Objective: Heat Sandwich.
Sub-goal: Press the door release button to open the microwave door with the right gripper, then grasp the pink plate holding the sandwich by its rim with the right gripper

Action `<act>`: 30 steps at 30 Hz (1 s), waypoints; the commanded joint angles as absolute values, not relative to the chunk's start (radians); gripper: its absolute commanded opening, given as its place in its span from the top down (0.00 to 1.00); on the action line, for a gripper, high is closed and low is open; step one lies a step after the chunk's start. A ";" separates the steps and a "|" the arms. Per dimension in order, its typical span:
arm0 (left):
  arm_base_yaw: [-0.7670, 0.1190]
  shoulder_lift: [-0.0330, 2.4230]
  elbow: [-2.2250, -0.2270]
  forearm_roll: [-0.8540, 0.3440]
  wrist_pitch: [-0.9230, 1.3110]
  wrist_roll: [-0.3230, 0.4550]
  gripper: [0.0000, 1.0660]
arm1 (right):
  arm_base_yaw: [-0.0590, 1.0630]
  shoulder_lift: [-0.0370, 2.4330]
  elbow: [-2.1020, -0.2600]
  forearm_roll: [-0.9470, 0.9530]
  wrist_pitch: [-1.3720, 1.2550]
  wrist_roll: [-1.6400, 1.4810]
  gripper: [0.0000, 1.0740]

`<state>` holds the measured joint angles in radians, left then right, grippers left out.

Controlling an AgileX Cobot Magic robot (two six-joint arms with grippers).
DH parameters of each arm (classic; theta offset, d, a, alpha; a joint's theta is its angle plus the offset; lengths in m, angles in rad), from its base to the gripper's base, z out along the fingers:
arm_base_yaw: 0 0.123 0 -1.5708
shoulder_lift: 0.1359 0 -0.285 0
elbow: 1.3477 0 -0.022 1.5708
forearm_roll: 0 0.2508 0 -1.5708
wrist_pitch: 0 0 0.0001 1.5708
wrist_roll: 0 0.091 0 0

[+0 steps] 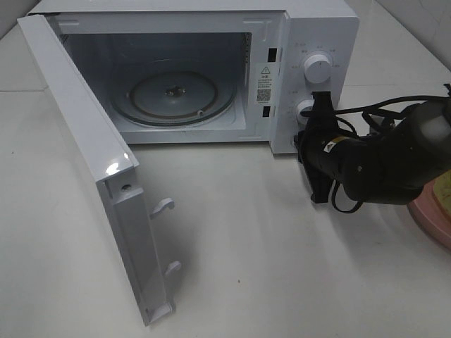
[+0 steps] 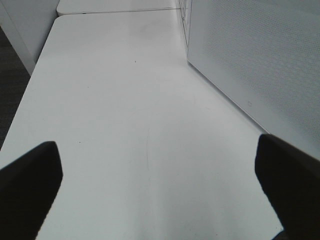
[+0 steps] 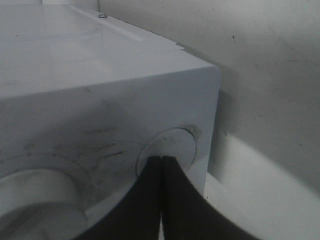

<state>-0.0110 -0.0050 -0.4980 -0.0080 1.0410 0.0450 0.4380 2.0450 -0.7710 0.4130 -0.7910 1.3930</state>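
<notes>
The white microwave stands with its door swung wide open and its glass turntable bare. My right gripper is shut, with nothing held. Its tips press against the round button low on the control panel, below the knobs. The right wrist view shows the two fingers closed together on that button. The sandwich shows only as a cream patch on the pink plate at the far right, mostly behind my right arm. My left gripper is open over bare table, out of the high view.
The open door juts far out over the table's left front. The microwave's open door rises close beside my left gripper. The white table runs on in front of the oven. Cables trail from the right arm.
</notes>
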 commanded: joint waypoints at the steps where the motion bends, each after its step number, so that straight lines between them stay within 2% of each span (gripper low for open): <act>1: -0.008 -0.033 -0.495 -0.009 1.037 0.042 0.02 | 0.433 1.999 -0.747 0.394 -0.753 1.360 0.98; 16: -0.008 -0.033 -0.495 -0.009 1.037 0.042 0.02 | 0.433 1.802 -0.618 0.331 -0.517 1.241 0.97; 20: -0.008 -0.033 -0.495 -0.009 1.037 0.042 0.02 | 0.432 1.723 -0.609 0.330 -0.318 1.104 0.95; 26: -0.008 -0.033 -0.495 -0.009 1.037 0.042 0.02 | 0.430 1.644 -0.609 0.322 -0.171 0.935 0.94; 30: -0.008 -0.033 -0.495 -0.009 1.037 0.042 0.02 | 0.430 1.578 -0.609 0.319 -0.059 0.698 0.93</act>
<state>-0.0110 -0.0050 -0.4980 -0.0080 1.0410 0.0450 0.4360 1.6030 -0.6100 0.3330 -0.1060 0.7920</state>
